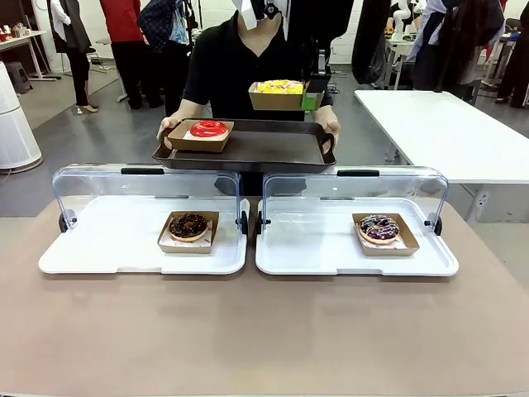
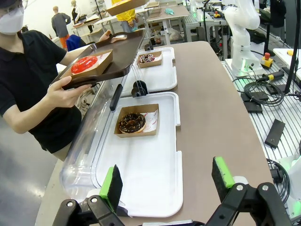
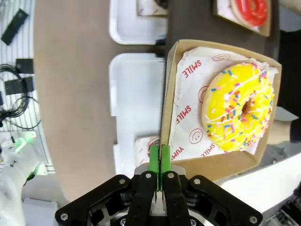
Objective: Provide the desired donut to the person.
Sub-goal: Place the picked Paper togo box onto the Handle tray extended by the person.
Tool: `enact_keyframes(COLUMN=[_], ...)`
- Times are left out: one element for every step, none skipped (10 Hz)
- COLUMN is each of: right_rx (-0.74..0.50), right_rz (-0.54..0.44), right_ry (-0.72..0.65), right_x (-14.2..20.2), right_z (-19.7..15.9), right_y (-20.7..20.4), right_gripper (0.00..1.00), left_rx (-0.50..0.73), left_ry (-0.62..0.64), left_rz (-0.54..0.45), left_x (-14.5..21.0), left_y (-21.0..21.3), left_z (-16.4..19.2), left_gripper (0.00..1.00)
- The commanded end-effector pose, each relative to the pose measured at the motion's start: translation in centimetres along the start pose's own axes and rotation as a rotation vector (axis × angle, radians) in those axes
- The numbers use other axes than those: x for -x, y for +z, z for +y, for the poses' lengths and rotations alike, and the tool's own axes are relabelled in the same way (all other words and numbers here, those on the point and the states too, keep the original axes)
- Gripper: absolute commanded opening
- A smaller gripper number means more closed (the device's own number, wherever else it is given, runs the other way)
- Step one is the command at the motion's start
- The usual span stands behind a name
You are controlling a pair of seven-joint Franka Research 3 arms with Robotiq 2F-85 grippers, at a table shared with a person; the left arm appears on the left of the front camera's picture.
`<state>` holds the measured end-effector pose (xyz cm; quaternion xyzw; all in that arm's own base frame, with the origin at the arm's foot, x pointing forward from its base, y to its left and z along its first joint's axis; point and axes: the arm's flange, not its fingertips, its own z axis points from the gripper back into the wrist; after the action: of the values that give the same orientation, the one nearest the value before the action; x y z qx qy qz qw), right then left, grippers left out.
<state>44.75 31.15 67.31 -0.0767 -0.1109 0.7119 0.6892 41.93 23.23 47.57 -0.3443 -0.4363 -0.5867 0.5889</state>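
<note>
- Pinching only one wall of the yellow donut's box (image 3: 221, 101), the right gripper (image 3: 160, 157) has its fingers clenched on thin cardboard; the box hangs above the person's dark tray (image 1: 248, 153), so it could tilt or slip free.
- The sprinkled donut (image 3: 240, 110) sits loose on paper and may slide if the box tips.
- The person (image 1: 240, 58) holds the tray in the air with a red donut (image 1: 208, 128) already on it; a hard set-down could rock it.
- The left gripper (image 2: 167, 181) hangs with fingers released above the white serving tray (image 2: 150, 188) on the counter (image 1: 264, 331), holding nothing.
</note>
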Motion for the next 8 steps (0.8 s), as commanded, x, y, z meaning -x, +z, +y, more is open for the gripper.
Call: enact_keyframes(right_rx=[-0.002, -0.026, -0.034, -0.053, -0.077, -0.103, -0.121, -0.142], right_rz=[0.0, -0.011, -0.02, -0.012, -0.008, -0.01, -0.002, 0.002], right_ry=[-0.022, -0.02, -0.033, -0.042, -0.045, -0.05, -0.065, -0.068], right_x=[-0.4, 0.0, 0.3, 0.7, 1.1, 1.7, 1.9, 2.0], right_z=[-3.9, -5.3, -6.6, -7.4, -7.8, -8.2, -8.6, -8.7], right_y=[-1.7, -3.2, -4.4, -5.7, -7.0, -8.4, -9.6, -10.8], right_gripper=[0.02, 0.02, 0.02, 0.02, 0.02, 0.02, 0.02, 0.02], left_rx=[-0.002, -0.002, -0.002, -0.002, -0.002, -0.002, -0.002, -0.002], left_ry=[-0.002, -0.002, -0.002, -0.002, -0.002, -0.002, -0.002, -0.002], left_rz=[-0.004, -0.004, -0.004, -0.004, -0.004, -0.004, -0.004, -0.004], left_x=[-0.1, -0.1, -0.1, -0.1, -0.1, -0.1, -0.1, -0.1], left_y=[0.0, 0.0, 0.0, 0.0, 0.0, 0.0, 0.0, 0.0], left_z=[-0.2, -0.2, -0.2, -0.2, -0.2, -0.2, -0.2, -0.2], left_gripper=[1.0, 1.0, 1.0, 1.0, 1.0, 1.0, 1.0, 1.0])
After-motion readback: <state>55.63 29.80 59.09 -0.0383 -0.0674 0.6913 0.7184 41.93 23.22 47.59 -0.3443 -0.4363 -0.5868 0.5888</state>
